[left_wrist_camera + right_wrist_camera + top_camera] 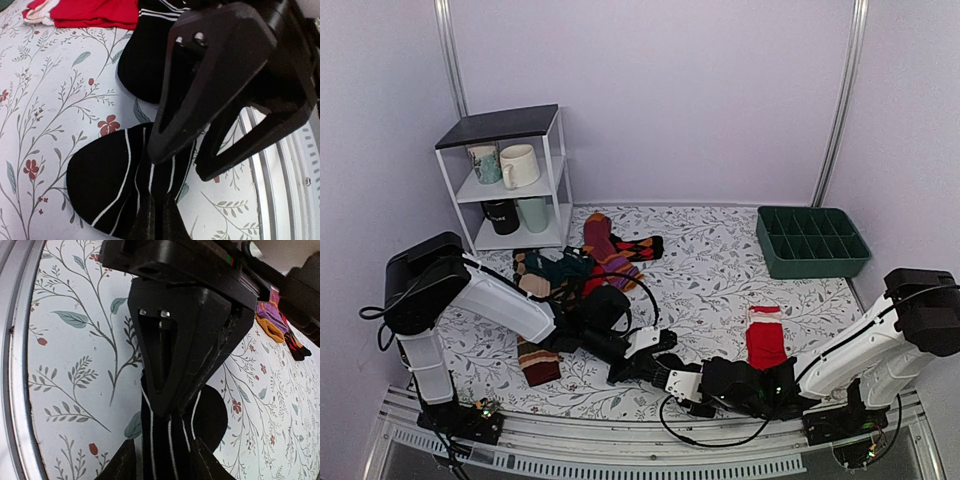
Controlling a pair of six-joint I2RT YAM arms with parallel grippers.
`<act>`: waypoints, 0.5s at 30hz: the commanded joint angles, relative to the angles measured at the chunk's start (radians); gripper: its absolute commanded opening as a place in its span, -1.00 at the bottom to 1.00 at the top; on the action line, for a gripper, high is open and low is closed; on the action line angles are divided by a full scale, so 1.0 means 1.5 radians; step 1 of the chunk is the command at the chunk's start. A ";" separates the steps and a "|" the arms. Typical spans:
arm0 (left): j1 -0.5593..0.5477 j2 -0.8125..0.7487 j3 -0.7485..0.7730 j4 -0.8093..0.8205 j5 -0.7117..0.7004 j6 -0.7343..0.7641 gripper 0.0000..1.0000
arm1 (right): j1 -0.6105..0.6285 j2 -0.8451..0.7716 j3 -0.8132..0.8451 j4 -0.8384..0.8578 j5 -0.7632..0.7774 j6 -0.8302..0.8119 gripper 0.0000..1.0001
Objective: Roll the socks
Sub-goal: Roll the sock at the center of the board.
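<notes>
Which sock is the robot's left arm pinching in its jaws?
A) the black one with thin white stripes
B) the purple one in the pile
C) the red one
A: the left gripper has its jaws shut on the black striped sock, while the red sock lies apart from it, untouched.

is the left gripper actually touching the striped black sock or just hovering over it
Touching. The left wrist view shows the left gripper with its jaws shut on the striped black sock, fabric pinched between them with no gap.
</notes>
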 commanded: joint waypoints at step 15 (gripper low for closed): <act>-0.001 0.040 -0.037 -0.117 -0.014 -0.013 -1.00 | 0.002 0.047 0.034 -0.105 -0.001 0.080 -0.83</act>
